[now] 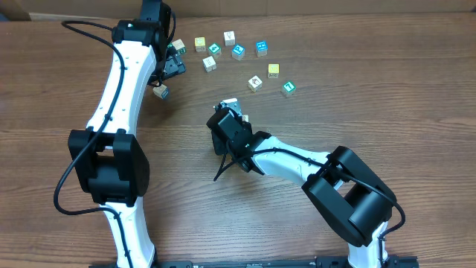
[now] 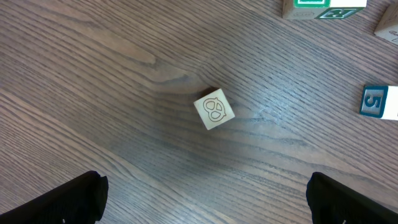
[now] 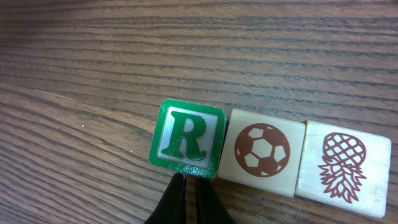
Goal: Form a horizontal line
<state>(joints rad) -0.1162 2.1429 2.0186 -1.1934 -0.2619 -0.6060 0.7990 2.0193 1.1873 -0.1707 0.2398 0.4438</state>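
Right pincer (image 3: pixel 189 202) is pinched shut on nothing, tips right at the green R cube (image 3: pixel 188 138), probably nudging it flush with the soccer ball cube (image 3: pixel 262 151) and pineapple cube (image 3: pixel 344 168). So the horizontal line (image 3: pixel 249 163) sits mid-table, three long. Left pincer (image 2: pixel 205 199) hangs wide open over a cube with an 8 on it, likely number four.

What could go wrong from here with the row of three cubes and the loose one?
1. The shut right gripper sits at the edge of the R cube; a nudge might skew the row.
2. The loose cube lies at an angle to the open left gripper, so closing on it may twist it.
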